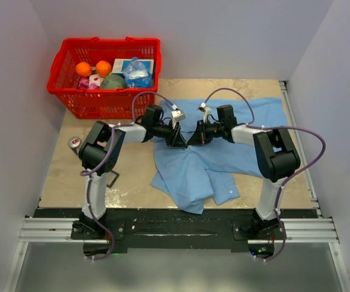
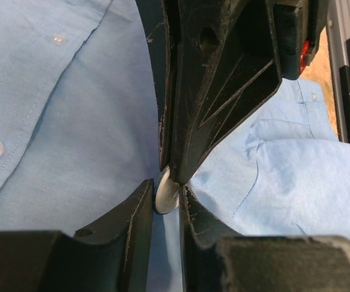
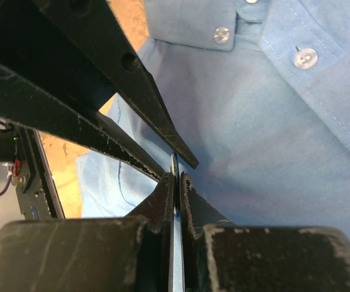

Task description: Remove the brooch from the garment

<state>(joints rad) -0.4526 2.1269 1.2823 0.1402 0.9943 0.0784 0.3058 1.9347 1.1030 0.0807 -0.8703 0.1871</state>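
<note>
Where the two arms meet above the middle of the shirt, the left gripper and the right gripper stand tip to tip, touching or nearly so. Left gripper: jaws narrow, with the brooch between them. In the left wrist view the brooch shows only as a small pale rounded edge, and both fingers appear to touch it, one on each side. Right gripper: jaws closed, reaching in from directly opposite the left gripper, with the thin edge of the brooch pinched between its tips. In the right wrist view a thin pale sliver runs between the right gripper's fingers; this is the edge of the brooch. Light blue cloth lies directly beneath both grippers and spreads out on either side of them, crumpled on the counter. Two white buttons along a stitched band lie beyond the right gripper's tips. A red basket holding oranges and other goods stands on the counter well beyond the left gripper, toward the far corner on that gripper's side.
</note>
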